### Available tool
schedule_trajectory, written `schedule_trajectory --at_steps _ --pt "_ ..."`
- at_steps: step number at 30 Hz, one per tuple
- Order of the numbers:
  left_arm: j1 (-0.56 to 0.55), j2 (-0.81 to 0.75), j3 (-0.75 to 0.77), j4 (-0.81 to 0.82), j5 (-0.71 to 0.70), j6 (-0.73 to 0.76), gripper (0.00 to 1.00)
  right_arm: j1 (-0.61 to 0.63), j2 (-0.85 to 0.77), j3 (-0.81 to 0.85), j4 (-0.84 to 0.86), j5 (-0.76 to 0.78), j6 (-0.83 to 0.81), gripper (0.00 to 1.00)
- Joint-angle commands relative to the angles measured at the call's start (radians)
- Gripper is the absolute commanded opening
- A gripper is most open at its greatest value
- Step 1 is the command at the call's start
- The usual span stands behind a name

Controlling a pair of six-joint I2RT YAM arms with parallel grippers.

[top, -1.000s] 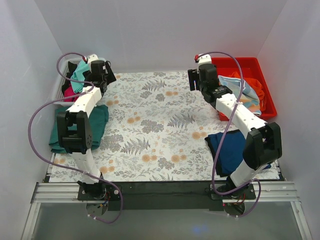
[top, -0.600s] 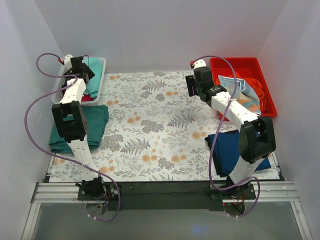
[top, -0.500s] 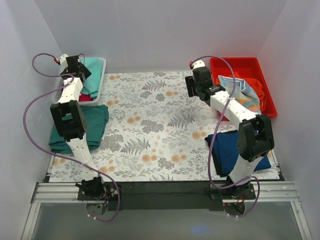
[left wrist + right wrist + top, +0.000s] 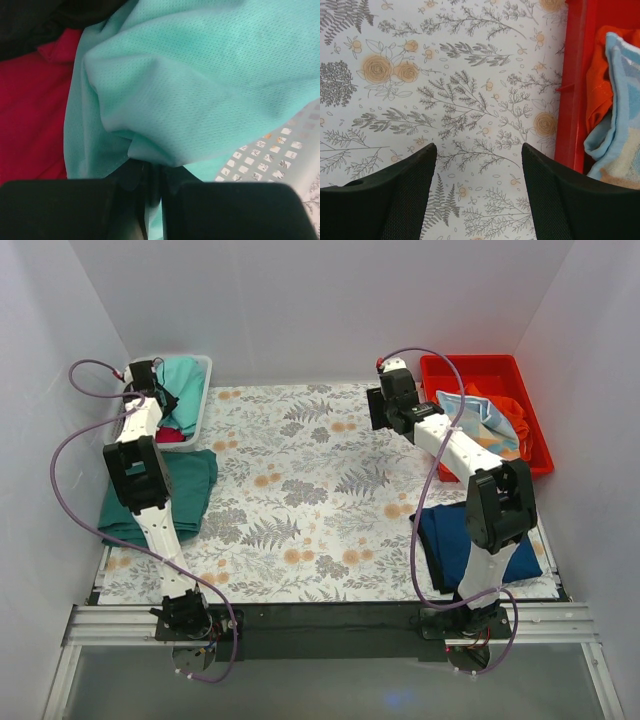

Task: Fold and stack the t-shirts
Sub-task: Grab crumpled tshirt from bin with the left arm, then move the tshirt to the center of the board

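Observation:
A mint t-shirt [image 4: 186,380] lies bunched in the pale basket [image 4: 205,400] at the far left. My left gripper [image 4: 163,400] is down in that basket. In the left wrist view it [image 4: 152,172] is shut on a fold of the mint t-shirt [image 4: 200,75], with a magenta t-shirt [image 4: 30,110] and a black one [image 4: 30,20] beside it. A folded teal-green t-shirt [image 4: 195,485] rests on the cover's left edge, and a folded navy t-shirt [image 4: 460,535] on the right. My right gripper [image 4: 378,410] hangs open over the floral cover [image 4: 470,100], holding nothing [image 4: 479,150].
A red bin [image 4: 520,375] at the far right holds orange cloth [image 4: 597,85] and light-blue cloth [image 4: 620,110]; its wall [image 4: 572,100] is just right of my right fingers. The basket's mesh wall [image 4: 280,155] shows beside the mint cloth. White walls enclose the table.
My left gripper swung left and back into the basket and shut on the mint t-shirt. The right arm drifted slightly left and back, still open.

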Motion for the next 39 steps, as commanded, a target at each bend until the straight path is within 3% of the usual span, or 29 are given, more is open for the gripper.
schedule_trajectory --at_steps 1,11,15,19,27,28,33,34,35,37,39 --pt "0.006 -0.069 0.022 -0.034 0.094 0.006 0.00 0.001 0.014 0.040 -0.024 -0.018 0.048 0.74" --pt "-0.033 -0.398 -0.026 -0.002 0.224 0.040 0.00 0.004 0.046 0.069 -0.039 -0.026 0.029 0.72" --pt "-0.042 -0.521 -0.026 0.096 0.394 0.023 0.00 0.004 0.049 0.071 -0.039 -0.029 0.029 0.71" --pt "-0.094 -0.549 0.078 0.116 0.587 0.023 0.00 0.004 0.046 0.074 -0.042 -0.031 0.034 0.70" --pt "-0.322 -0.540 0.279 0.104 0.772 0.104 0.00 0.004 0.032 0.082 -0.045 0.004 0.038 0.69" --pt "-0.335 -0.529 0.312 0.104 0.842 0.110 0.00 0.004 0.026 0.077 -0.048 0.021 0.043 0.69" --pt "-0.378 -0.530 0.360 0.118 0.898 0.127 0.00 0.002 0.017 0.074 -0.085 0.159 0.098 0.70" --pt "-0.378 -0.538 0.341 0.116 0.890 0.136 0.32 0.002 0.012 0.077 -0.108 0.216 0.121 0.70" --pt "-0.378 -0.552 0.311 0.116 0.873 0.143 0.45 0.001 0.009 0.078 -0.120 0.247 0.136 0.70" --pt "-0.378 -0.572 0.210 0.101 0.798 0.158 0.81 -0.002 -0.014 0.080 -0.146 0.319 0.172 0.71" --pt "-0.378 -0.601 0.095 0.072 0.647 0.184 0.83 -0.010 -0.035 0.059 -0.148 0.342 0.184 0.72"
